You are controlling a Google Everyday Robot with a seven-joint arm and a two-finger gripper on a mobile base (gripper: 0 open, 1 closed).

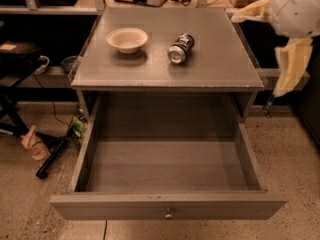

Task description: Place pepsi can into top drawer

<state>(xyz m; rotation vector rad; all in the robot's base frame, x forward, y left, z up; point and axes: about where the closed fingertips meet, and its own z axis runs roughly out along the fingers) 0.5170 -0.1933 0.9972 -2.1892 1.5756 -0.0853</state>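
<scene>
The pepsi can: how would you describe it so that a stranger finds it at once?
Find the grey cabinet top above the open top drawer; the gripper hangs beyond its right edge. The pepsi can lies on its side near the middle, right of a white bowl, the only dark blue thing there.
</scene>
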